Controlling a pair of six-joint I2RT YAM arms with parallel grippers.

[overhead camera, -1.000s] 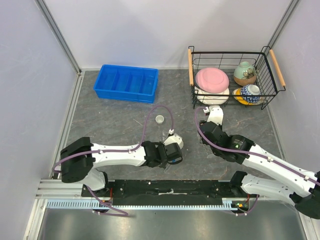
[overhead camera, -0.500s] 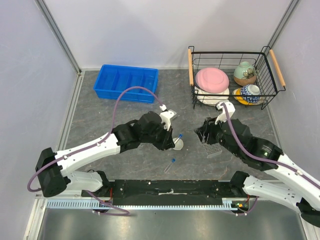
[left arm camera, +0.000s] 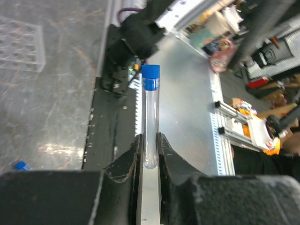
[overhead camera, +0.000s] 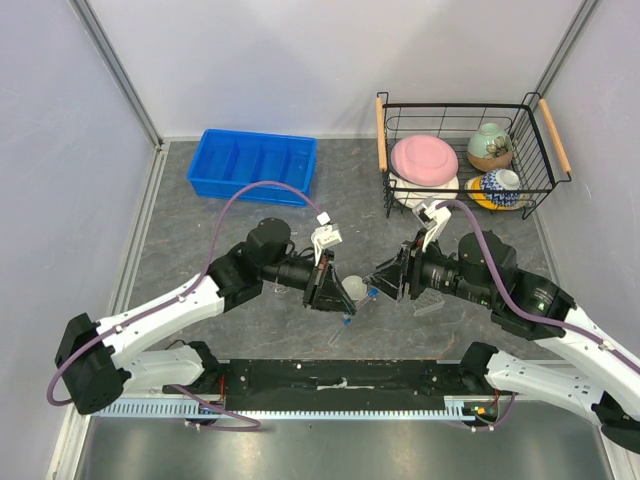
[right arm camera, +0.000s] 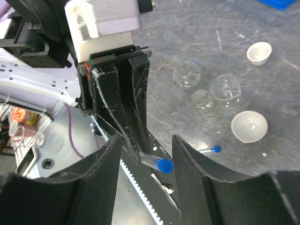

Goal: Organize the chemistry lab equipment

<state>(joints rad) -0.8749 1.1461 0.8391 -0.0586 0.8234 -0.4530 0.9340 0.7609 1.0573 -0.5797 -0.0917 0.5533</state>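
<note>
Two arms meet nose to nose in the middle. The left tool (left arm camera: 149, 143) is clenched on the round bottom end of a clear tube (left arm camera: 150, 122), so the blue cap end sticks out free. The right tool (right arm camera: 144, 143) is spread wide, with its fingers (right arm camera: 101, 178) on each side of that free end and not touching it. It looks like a hand-over. The left arm holds the tube by its bottom end so the other arm has room to grab it near the cap. The rack (left arm camera: 19, 47) lies flat on the right arm's side, so the right arm is likely the one to put the tube in it.

A second tube (right arm camera: 209, 150) lies on its side near the front edge. Three small glass beakers (right arm camera: 187, 74) stand close together. Two white dishes (right arm camera: 249, 126) sit near them, well apart from each other. None of these is sorted yet, so most of the job seems left to do.

The surface (overhead camera: 250, 230) is dark grey and looks like stone. A blue bin (overhead camera: 254, 166) with slots sits at the back left. A wire basket (overhead camera: 455, 104) at the back right holds a pink plate (overhead camera: 424, 158) and painted bowls (overhead camera: 490, 146). Pale walls stand on three sides. Past the front edge there is a shiny metal shelf, and blurry clutter beyond it.
</note>
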